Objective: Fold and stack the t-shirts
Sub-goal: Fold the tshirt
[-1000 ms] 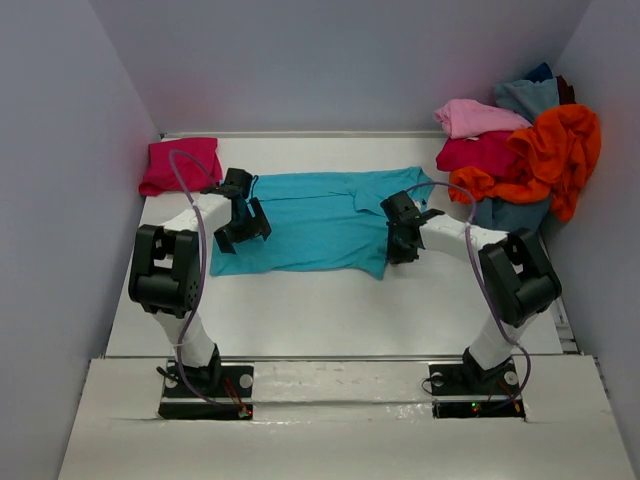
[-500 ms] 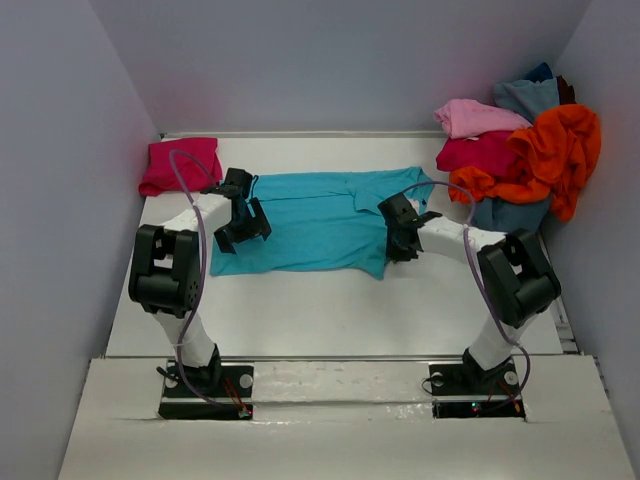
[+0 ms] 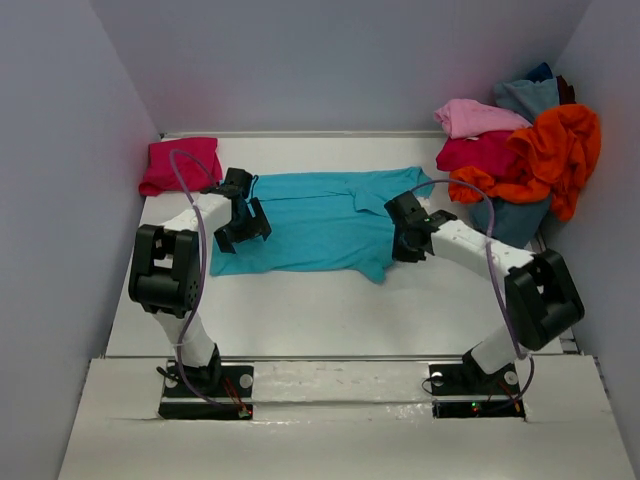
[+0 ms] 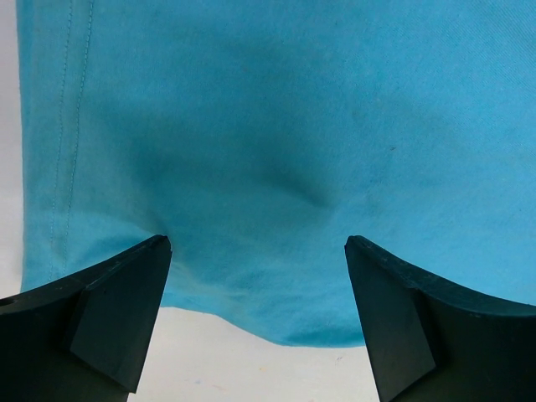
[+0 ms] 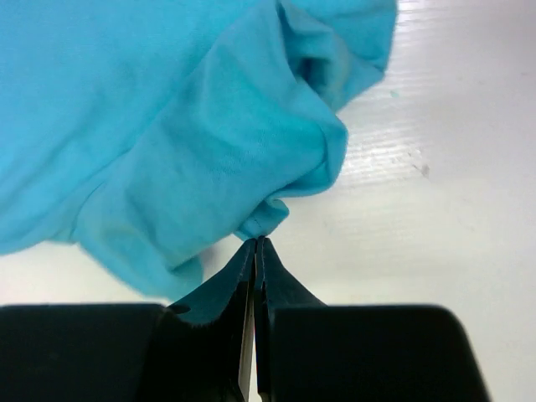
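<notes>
Turquoise t-shirt (image 3: 310,222) pinched, right arm (image 3: 470,241) swung outward.

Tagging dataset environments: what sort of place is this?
Most likely a lab test booth, not a home: a white table boxed in by plain walls, two arms bolted at its near edge, and a pile of t-shirts in the far right corner, plus a turquoise t-shirt spread out.

- The left end effector (image 4: 260,251) is pointing downward, its fingers spread wide apart.
- The right end effector (image 5: 255,243) is pinching a fold of the turquoise t-shirt (image 5: 167,126), its fingers pressed together.
</notes>
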Motion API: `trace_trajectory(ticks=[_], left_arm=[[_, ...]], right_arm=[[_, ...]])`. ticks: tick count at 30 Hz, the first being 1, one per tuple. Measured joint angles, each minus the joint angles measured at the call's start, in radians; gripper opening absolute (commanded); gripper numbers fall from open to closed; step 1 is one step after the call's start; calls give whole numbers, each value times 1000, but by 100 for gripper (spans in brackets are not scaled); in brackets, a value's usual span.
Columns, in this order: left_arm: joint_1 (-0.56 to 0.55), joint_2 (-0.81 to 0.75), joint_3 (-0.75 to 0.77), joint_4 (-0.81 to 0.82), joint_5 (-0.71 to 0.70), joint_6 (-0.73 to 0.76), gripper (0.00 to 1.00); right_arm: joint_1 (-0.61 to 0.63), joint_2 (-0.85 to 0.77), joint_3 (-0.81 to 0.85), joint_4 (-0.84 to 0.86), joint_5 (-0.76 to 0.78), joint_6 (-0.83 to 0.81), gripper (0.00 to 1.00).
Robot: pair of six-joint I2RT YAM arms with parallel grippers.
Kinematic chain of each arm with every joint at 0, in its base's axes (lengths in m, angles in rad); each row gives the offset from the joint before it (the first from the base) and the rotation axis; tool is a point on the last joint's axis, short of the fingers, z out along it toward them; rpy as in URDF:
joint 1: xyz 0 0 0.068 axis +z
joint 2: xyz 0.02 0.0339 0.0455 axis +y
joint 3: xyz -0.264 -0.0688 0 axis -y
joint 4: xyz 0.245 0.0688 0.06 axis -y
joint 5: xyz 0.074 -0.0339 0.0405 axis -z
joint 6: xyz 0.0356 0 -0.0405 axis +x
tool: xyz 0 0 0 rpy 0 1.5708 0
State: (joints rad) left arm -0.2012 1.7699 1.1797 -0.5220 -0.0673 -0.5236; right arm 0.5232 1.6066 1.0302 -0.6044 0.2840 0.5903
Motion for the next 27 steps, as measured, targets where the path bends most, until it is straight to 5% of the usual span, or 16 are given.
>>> trace_trajectory(ticks=[9, 27], left_arm=[[0, 0, 0, 2, 2, 4, 97], [0, -68, -60, -33, -40, -29, 98]], right_arm=[[3, -242, 1, -165, 16, 61, 7], [3, -247, 2, -256, 14, 73, 7]])
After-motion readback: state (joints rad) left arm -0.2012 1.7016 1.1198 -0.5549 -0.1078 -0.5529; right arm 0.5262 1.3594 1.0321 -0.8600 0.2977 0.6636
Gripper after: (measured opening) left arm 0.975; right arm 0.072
